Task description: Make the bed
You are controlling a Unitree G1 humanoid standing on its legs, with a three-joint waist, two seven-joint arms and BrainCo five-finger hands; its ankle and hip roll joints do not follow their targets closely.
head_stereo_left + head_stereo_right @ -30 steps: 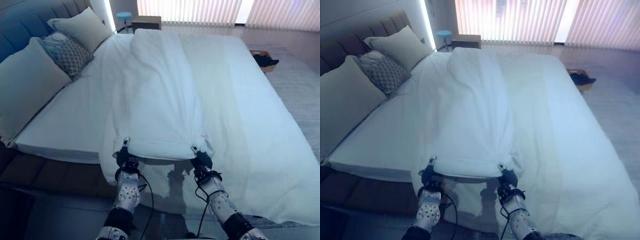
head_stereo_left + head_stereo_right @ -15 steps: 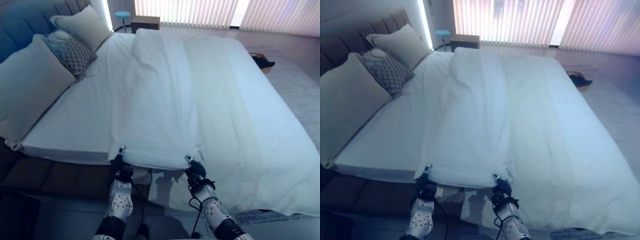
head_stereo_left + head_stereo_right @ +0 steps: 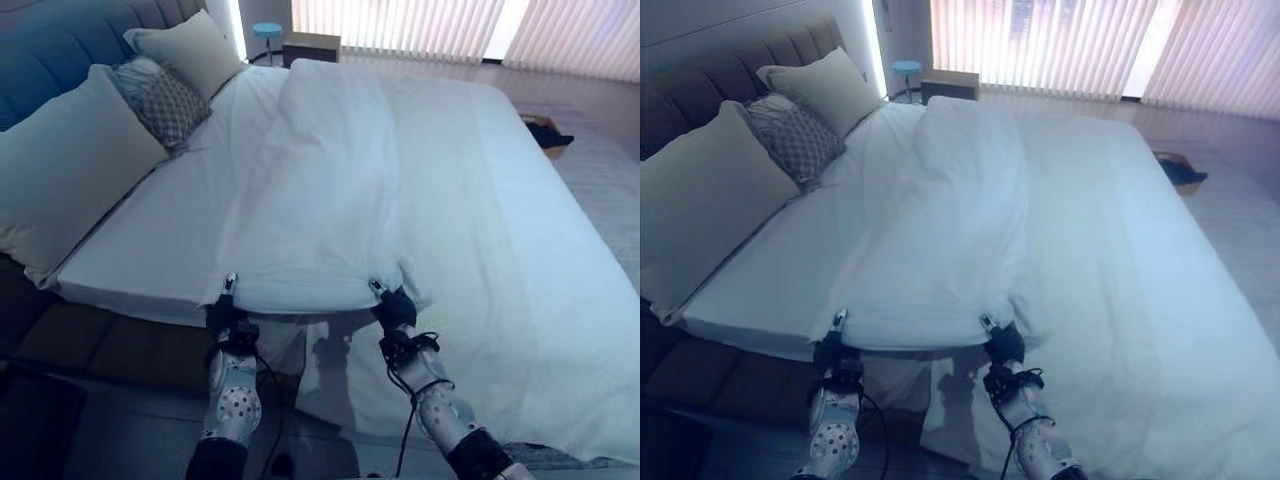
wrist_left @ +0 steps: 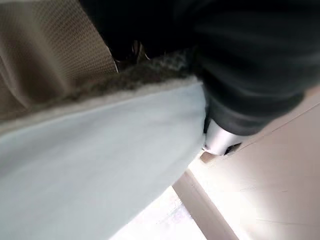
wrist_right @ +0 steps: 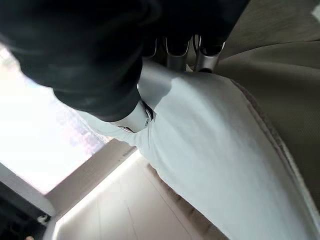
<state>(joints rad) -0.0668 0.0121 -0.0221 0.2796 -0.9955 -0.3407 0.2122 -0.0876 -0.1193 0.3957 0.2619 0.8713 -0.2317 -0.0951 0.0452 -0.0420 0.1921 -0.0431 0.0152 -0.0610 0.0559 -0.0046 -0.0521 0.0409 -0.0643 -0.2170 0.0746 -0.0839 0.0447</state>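
A white duvet [image 3: 330,200] lies along the bed, its left half folded over towards the middle so that the bare sheet [image 3: 150,240] shows on the pillow side. Both my hands hold the duvet's near edge at the bed's side. My left hand [image 3: 228,318] grips the left corner of the fold and my right hand [image 3: 396,310] grips the right one. In the left wrist view the thumb [image 4: 220,142] presses the white cloth [image 4: 100,165]. The right wrist view has the fingers [image 5: 176,59] curled over the cloth [image 5: 215,140].
Three pillows lean on the dark headboard [image 3: 40,50]: a large plain one [image 3: 70,170], a patterned one [image 3: 165,100] and a far plain one [image 3: 190,50]. A nightstand [image 3: 310,45] and a blue stool [image 3: 266,30] stand beyond. A box with dark shoes [image 3: 550,135] sits on the floor at the right.
The whole picture has shifted, so the camera moved. Both hands keep their hold on the duvet's near edge, which stays at the bed's side.
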